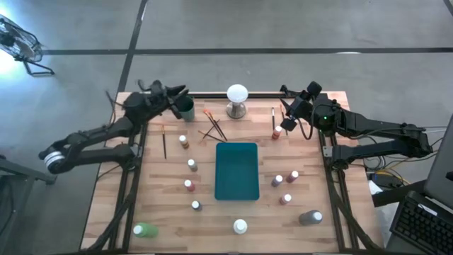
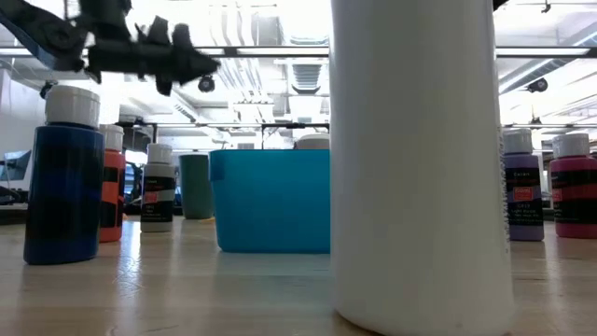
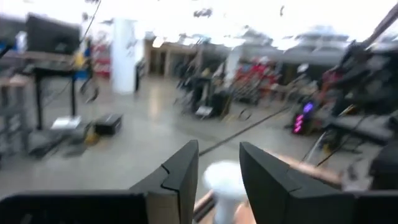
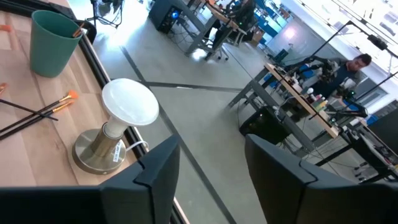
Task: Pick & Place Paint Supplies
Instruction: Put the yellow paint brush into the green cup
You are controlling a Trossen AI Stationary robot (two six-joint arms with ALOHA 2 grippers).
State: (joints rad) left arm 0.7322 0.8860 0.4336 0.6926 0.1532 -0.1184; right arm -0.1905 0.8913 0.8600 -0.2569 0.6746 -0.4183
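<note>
Paint supplies, small white-capped bottles (image 1: 190, 185) and thin orange-handled brushes (image 1: 213, 126), lie spread over the wooden table (image 1: 113, 205) round the flat teal tray (image 1: 237, 170), none held; both pincers stand apart and empty. The left gripper (image 1: 178, 94) hangs well higher than the dark green cup (image 1: 186, 108), too high to tip it, while the right gripper (image 1: 288, 120), well higher than a red-brown bottle (image 1: 275, 133), is too high to knock it over

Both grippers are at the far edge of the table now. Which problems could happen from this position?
The left gripper, fingers apart, hangs well higher than the teal cup; a low swing might tip it. The right gripper, also open, hovers well higher than a flat-lying brush and a small bottle, which it might knock over if lowered. The white ball lamp between them could be bumped.
</note>
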